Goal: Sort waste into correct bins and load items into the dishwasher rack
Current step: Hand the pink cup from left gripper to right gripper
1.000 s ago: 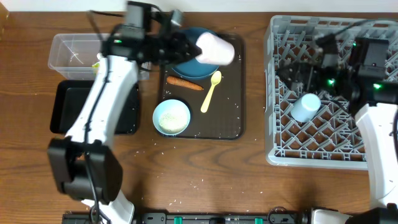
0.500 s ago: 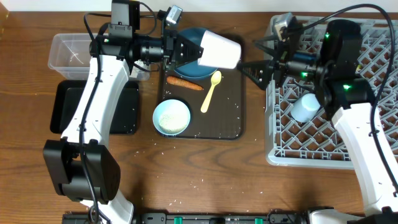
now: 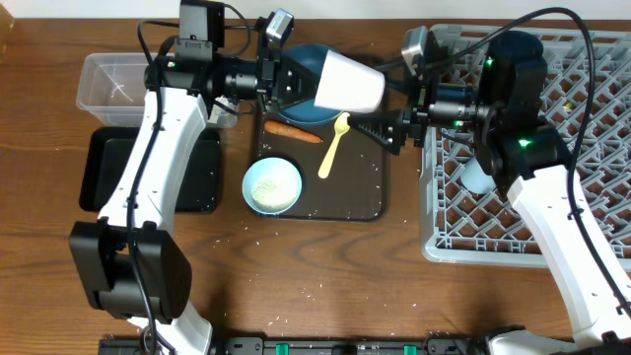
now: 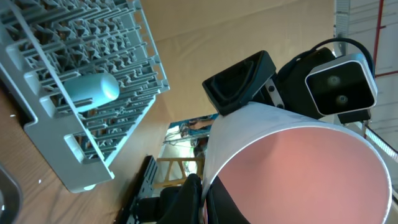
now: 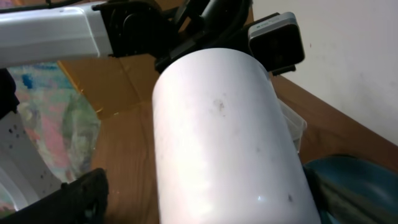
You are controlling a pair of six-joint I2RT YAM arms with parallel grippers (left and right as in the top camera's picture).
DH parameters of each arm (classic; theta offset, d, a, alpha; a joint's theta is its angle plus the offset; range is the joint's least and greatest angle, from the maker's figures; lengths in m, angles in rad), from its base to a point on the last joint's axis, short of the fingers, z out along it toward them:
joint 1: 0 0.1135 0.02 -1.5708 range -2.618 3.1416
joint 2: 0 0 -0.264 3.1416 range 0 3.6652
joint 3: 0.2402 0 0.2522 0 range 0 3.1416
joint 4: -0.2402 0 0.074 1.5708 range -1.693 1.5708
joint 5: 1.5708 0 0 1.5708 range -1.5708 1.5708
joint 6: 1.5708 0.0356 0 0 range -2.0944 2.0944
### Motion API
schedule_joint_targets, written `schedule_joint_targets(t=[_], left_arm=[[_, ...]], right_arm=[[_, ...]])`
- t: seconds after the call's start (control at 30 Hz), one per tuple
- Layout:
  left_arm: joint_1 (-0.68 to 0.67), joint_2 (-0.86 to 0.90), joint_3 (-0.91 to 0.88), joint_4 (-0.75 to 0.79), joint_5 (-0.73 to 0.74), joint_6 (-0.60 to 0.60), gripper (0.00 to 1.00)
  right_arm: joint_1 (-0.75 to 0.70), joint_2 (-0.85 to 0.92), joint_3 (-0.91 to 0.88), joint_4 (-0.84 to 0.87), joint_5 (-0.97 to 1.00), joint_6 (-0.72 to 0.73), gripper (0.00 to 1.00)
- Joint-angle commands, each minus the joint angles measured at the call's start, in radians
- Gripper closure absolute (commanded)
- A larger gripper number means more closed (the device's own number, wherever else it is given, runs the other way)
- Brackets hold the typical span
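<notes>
Clamping the white cup (image 3: pixel 347 81) upper centre, left end effector (image 3: pixel 296 81) offers it. Right end effector (image 3: pixel 375 123), spread apart, should straddle squarely.

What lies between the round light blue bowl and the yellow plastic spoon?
Only a bare strip of the dark brown serving tray; bowl and spoon do not touch. The overhead view shows this.
</notes>
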Motion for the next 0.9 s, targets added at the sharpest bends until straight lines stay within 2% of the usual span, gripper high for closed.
schedule_joint_targets(t=[0.0, 0.2, 0.3, 0.53, 0.63, 0.77, 0.87], left_arm=[[-0.005, -0.002, 0.014, 0.001, 0.027, -0.009, 0.94], [-0.005, -0.002, 0.014, 0.001, 0.027, -0.009, 0.94], [-0.005, -0.002, 0.013, 0.001, 0.025, -0.009, 0.92], [-0.005, -0.002, 0.013, 0.002, 0.023, -0.008, 0.74], [-0.003, -0.002, 0.013, 0.002, 0.009, -0.007, 0.71], [-0.002, -0.002, 0.013, 0.002, 0.008, -0.007, 0.69], [-0.002, -0.002, 0.013, 0.002, -0.026, -0.005, 0.69]], right_arm=[[0.019, 0.007, 0.003, 0.002, -0.019, 0.003, 0.13], [0.019, 0.009, 0.003, 0.041, -0.036, 0.004, 0.35], [0.019, 0.009, 0.003, 0.063, -0.042, 0.006, 0.38], [-0.023, 0.008, 0.003, 0.093, -0.084, 0.046, 0.44], [-0.085, 0.004, 0.003, 0.092, -0.090, 0.111, 0.51], [-0.213, -0.004, 0.003, 0.043, -0.090, 0.179, 0.53], [-0.321, -0.007, 0.003, -0.056, -0.074, 0.195, 0.53]])
